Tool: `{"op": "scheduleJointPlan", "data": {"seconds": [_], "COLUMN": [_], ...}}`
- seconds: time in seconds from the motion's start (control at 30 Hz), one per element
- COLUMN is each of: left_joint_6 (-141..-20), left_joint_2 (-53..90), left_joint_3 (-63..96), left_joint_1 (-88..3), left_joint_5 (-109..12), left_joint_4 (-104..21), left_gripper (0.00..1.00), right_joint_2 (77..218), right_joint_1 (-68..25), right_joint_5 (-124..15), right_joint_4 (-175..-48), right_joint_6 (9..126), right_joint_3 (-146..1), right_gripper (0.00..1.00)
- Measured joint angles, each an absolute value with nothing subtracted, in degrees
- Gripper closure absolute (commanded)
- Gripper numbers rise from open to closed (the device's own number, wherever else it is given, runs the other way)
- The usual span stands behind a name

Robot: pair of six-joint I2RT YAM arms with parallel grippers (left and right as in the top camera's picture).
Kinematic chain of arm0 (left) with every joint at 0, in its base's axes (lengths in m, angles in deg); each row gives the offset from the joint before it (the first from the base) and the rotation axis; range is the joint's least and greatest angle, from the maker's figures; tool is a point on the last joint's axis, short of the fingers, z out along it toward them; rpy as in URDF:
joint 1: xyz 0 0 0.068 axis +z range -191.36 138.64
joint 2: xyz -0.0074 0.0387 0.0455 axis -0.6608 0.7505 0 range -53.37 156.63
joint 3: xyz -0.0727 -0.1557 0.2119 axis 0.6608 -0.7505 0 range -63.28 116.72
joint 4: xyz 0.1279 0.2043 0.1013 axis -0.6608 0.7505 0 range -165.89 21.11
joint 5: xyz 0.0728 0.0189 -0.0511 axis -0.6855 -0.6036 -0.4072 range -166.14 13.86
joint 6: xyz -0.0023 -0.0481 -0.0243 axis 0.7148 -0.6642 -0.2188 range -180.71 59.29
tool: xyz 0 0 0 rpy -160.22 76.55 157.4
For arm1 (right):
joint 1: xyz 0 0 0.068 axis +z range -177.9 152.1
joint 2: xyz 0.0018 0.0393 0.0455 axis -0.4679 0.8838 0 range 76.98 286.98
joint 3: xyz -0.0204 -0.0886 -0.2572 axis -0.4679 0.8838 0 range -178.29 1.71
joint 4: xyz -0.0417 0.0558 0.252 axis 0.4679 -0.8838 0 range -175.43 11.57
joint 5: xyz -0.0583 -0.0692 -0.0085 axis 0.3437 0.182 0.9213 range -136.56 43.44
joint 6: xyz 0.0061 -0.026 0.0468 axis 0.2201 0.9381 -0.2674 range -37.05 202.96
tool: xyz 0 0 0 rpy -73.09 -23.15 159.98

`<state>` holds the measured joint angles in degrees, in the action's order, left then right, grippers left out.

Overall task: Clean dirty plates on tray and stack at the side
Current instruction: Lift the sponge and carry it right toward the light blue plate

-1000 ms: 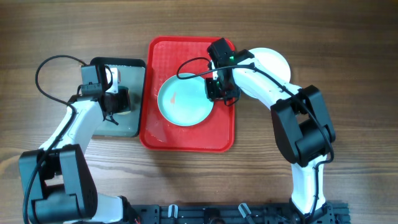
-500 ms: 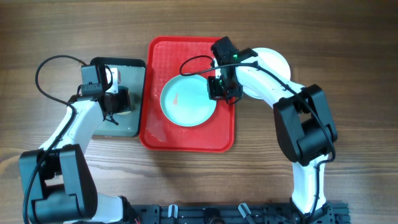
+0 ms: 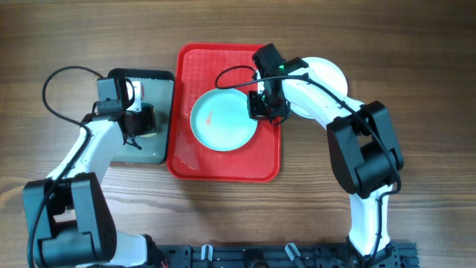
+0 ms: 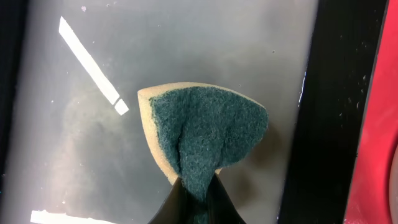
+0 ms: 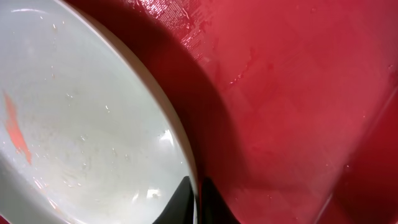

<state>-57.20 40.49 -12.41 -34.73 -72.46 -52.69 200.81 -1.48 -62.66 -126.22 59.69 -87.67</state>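
Note:
A light blue plate [image 3: 224, 119] with a small reddish smudge lies on the red tray [image 3: 223, 162]. My right gripper [image 3: 262, 106] is shut on the plate's right rim; the right wrist view shows the rim [image 5: 93, 124] pinched between the fingers [image 5: 196, 202] above the tray's wet floor [image 5: 292, 112]. A white plate [image 3: 327, 74] rests on the table to the right of the tray, partly hidden by my right arm. My left gripper [image 3: 138, 123] is shut on a green and yellow sponge [image 4: 202, 140] over the dark grey tray [image 4: 93, 155]. A third plate is not visible.
The dark grey metal tray [image 3: 160, 145] sits just left of the red tray, its floor wet. Bare wooden table [image 3: 416, 89] surrounds both trays.
My right gripper has shifted the light blue plate slightly to the right on the red tray over the last second. The left arm has not moved.

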Motion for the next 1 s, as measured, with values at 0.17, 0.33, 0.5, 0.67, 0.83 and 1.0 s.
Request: {"op": "scheduleJointPlan", "data": {"seconds": [0.17, 0.33, 0.5, 0.67, 0.83, 1.0], "left_joint_6": [-57.2, -57.2, -57.2, -57.2, -57.2, -57.2], "left_joint_2": [40.5, 40.5, 40.5, 40.5, 40.5, 40.5], "left_joint_3": [-12.4, -12.4, -12.4, -12.4, -12.4, -12.4], "left_joint_1": [-34.7, -34.7, -34.7, -34.7, -34.7, -34.7], "left_joint_5": [-72.5, -72.5, -72.5, -72.5, -72.5, -72.5], "left_joint_4": [-52.7, -52.7, -52.7, -52.7, -52.7, -52.7], "left_gripper": [0.96, 0.96, 0.96, 0.96, 0.96, 0.96], "right_joint_2": [200.8, 200.7, 200.1, 200.0, 200.0, 200.0], "right_joint_1": [-1.5, -1.5, -1.5, -1.5, -1.5, -1.5], "right_joint_5": [-62.7, -62.7, -62.7, -62.7, -62.6, -62.6], "right_joint_4": [-126.2, -126.3, -127.3, -127.3, -126.6, -126.0], "right_joint_6": [59.6, 59.2, 59.2, 58.9, 58.9, 58.9], "right_joint_3": [-87.7, -87.7, -87.7, -87.7, -87.6, -87.6], "right_gripper": [0.88, 0.85, 0.90, 0.90, 0.92, 0.96]}}
